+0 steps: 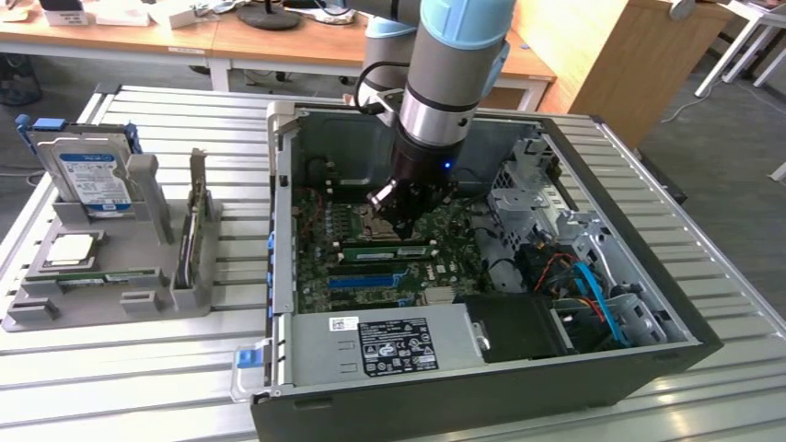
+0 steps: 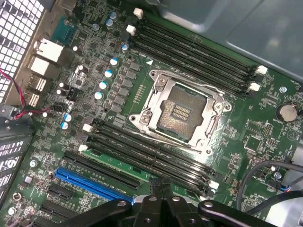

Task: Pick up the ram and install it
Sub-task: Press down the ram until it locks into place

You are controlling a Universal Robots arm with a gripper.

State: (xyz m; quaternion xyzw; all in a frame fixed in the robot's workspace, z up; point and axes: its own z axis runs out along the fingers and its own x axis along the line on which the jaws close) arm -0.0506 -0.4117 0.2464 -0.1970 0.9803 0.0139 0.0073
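1. Counted two rams: one ram (image 1: 109, 276) lying flat in the grey tray (image 1: 74, 318) on the surface (image 1: 123, 387), long axis along the exterior view's left-right.
2. Found the second ram (image 1: 387, 250) seated on edge in a motherboard (image 2: 246, 142) slot, lying much the same way.
3. Saw the end effector (image 1: 399, 226) closed and empty just above it.

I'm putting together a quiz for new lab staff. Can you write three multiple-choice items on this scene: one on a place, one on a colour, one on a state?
1. Where is the black end effector?
A. Raised high above the case
B. Down inside the open black computer case, over the green motherboard
C. Resting on the floor

2. What colour is the long plastic expansion slot?
A. Blue
B. Red
C. White

3. The silver-framed CPU socket is:
A. Empty
B. Holding a chip
C. Covered by a cooler

Answers:
1. B, the arm reaches down between the case walls.
2. A, it stands out bright blue among black slots.
3. A, its bare contacts show.
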